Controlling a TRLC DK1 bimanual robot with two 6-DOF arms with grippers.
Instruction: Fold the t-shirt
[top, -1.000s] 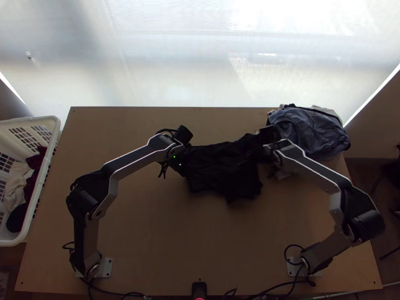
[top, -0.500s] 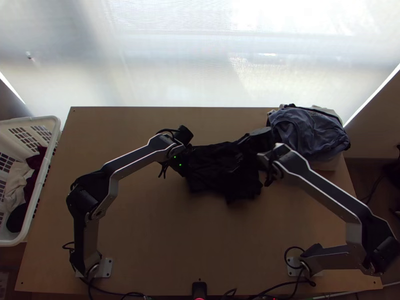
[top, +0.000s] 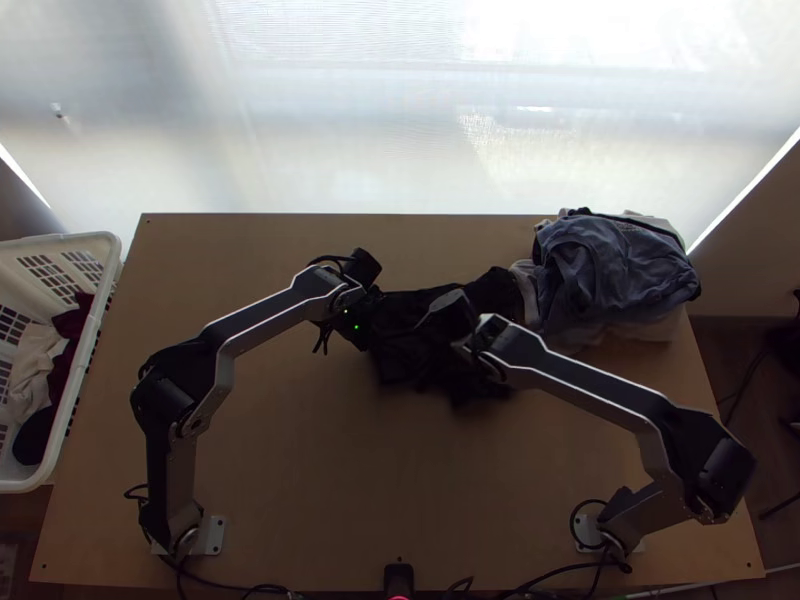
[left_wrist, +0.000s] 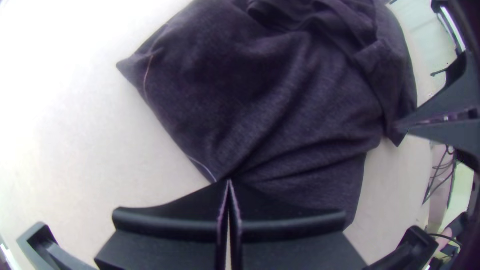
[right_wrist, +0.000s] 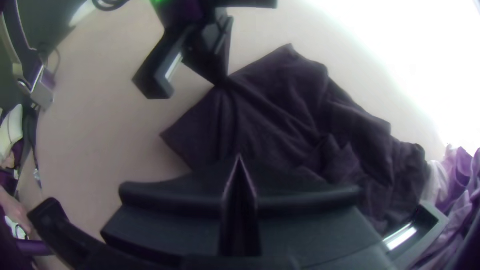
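T-shirt (top: 405, 345), bunched, left pincer (top: 360, 332) closed on its edge, right pincer (top: 474, 352) moved inward, closed, seemingly gripping it

A white basket (top: 84, 365) stands opposite piled clothes (top: 612, 268).

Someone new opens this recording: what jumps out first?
Most striking is the dark t-shirt, rumpled in the middle of the light table, with the left gripper pinching its edge and the right gripper over it. Next, the heap of clothes with blue-grey cloth on top, at the table's far right corner, and the white basket holding more clothes beyond its left edge.
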